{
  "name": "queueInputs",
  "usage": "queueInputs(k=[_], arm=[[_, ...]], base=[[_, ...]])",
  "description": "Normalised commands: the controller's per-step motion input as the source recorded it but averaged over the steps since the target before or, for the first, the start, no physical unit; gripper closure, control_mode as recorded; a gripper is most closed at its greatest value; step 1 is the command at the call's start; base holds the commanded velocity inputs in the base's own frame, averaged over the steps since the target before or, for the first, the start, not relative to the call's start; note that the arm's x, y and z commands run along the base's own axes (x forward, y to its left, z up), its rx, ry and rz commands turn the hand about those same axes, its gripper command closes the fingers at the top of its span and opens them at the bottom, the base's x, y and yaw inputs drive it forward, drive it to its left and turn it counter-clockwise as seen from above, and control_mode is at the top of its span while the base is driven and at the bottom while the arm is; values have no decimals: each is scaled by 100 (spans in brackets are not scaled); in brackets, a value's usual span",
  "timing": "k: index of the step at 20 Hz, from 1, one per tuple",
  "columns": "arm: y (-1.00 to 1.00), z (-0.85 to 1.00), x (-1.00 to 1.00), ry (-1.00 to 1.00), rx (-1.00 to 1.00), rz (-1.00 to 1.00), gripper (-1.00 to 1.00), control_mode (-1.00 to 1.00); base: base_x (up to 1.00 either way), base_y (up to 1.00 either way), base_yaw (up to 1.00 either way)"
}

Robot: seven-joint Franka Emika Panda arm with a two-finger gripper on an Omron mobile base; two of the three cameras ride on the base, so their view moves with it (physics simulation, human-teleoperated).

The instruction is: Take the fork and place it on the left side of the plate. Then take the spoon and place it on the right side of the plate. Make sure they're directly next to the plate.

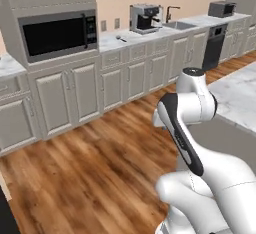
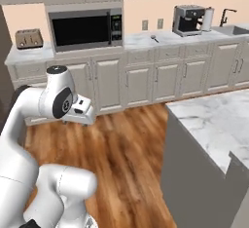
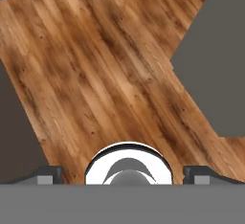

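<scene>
jaws: wide apart and holding nothing; one of the fingertips (image 3: 48, 174) sits at each lower corner of the hand view, with bare space between them
jaws aim: straight down at the wooden floor (image 3: 100, 74), on the robot's side of the coffee machine (image 2: 188, 19), with the folded arm keeping them close above the base
fork: I cannot tell where it lies; there is nothing slim and silver under the jaws or on the marble worktop (image 2: 214, 117), which stands across the floor from the coffee machine
possible lead: a small slim item (image 2: 154, 38) lies on the back worktop just left of the coffee machine, but it is too small to name as fork or spoon
long axis: cannot be told until the fork is found
deciding relation: my judgement is that nothing of the task is within reach of the jaws, so the next move is a drive or a swing of the arm towards a worktop, not a grasp
step: I judge that the first pick is not yet begun
risk: closing in on the far item may be a wrong guess, since it is unclear what it is
</scene>
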Motion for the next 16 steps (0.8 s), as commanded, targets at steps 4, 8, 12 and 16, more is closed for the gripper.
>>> queueInputs(k=[4, 8, 12, 16], arm=[[0, 0, 0, 0, 0, 0, -100, 100], [0, 0, 0, 0, 0, 0, -100, 100], [0, 0, 0, 0, 0, 0, -100, 100], [0, 0, 0, 0, 0, 0, -100, 100]], base=[[96, 59, -34], [100, 62, -28], [100, 60, -21], [100, 41, -14]])
